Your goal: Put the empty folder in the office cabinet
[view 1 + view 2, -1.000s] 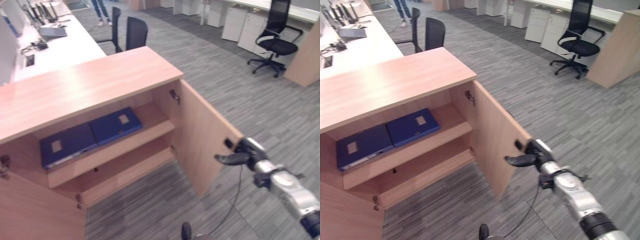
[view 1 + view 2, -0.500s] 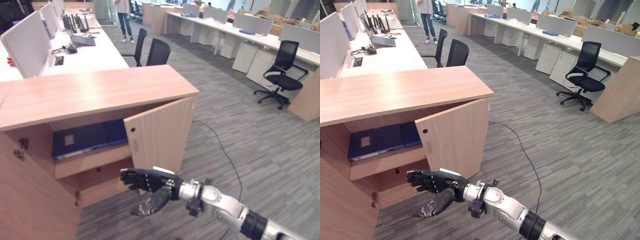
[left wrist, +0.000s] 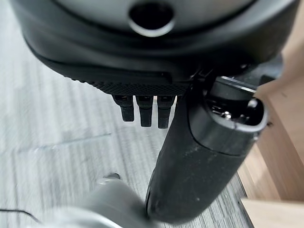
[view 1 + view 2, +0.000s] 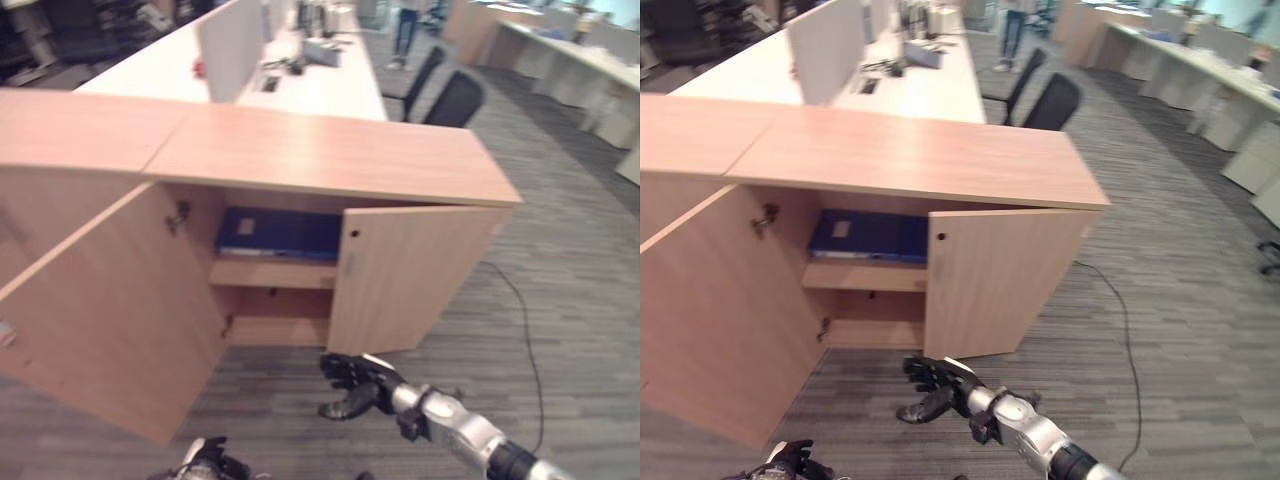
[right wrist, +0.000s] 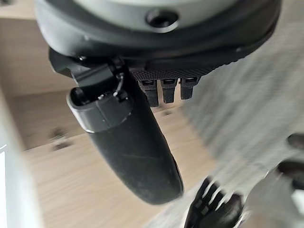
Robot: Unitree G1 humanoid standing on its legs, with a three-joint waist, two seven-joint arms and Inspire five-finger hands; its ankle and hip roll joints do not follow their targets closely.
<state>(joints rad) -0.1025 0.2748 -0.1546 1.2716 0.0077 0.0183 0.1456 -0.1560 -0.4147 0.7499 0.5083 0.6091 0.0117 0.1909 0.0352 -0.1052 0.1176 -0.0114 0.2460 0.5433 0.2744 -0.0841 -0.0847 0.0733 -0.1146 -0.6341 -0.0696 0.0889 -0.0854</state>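
Observation:
Two dark blue folders [image 4: 278,232] lie flat side by side on the upper shelf of the wooden office cabinet [image 4: 320,150]. The cabinet's left door [image 4: 110,300] stands wide open. Its right door [image 4: 410,275] is swung most of the way shut and hides part of the shelf. My right hand [image 4: 355,385] hovers low over the carpet in front of the right door, fingers relaxed and holding nothing. At the bottom edge, below the left door, my left hand [image 4: 205,462] is also free of any object; its fingers look straight in the left wrist view [image 3: 142,109].
Behind the cabinet runs a long white desk [image 4: 300,80] with a divider panel [image 4: 232,40] and small devices and cables. Two dark office chairs [image 4: 452,98] stand to its right, and a person [image 4: 405,25] stands far back. Grey carpet [image 4: 570,300] stretches to the right.
The camera has swung, so the cabinet is now seen from the front. The right door has closed further. My right hand stays low, off the door.

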